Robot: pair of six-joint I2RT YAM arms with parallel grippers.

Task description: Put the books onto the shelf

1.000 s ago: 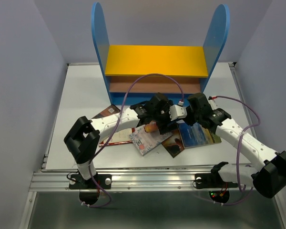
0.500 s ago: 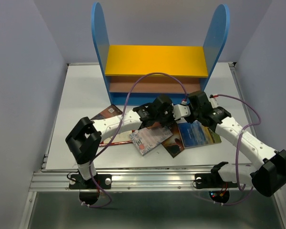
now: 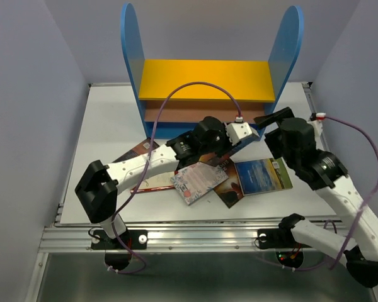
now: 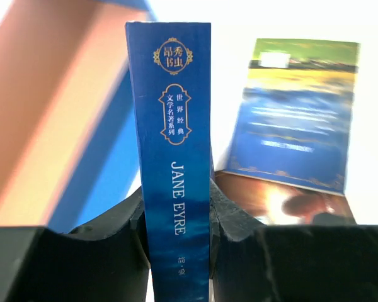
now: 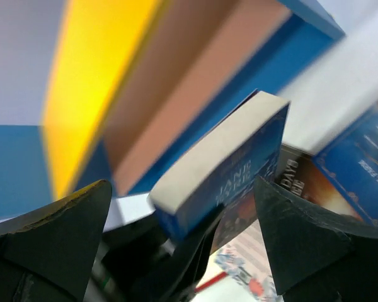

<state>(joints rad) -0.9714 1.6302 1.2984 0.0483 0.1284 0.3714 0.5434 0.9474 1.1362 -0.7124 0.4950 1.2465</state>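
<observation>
— So, what does the shelf (image 3: 205, 78) hold?
— Its yellow and brown boards face us. The loose books (image 3: 201, 179) lie on the bench (image 3: 107, 126) just in front of it.
— And the hands?
— The left hand (image 4: 176, 200) clamps a blue book (image 4: 173, 126) across its covers, lifted near the shelf's lower right corner. The right hand (image 5: 181, 185) stands wide open just beside that book, gripping nothing.
</observation>
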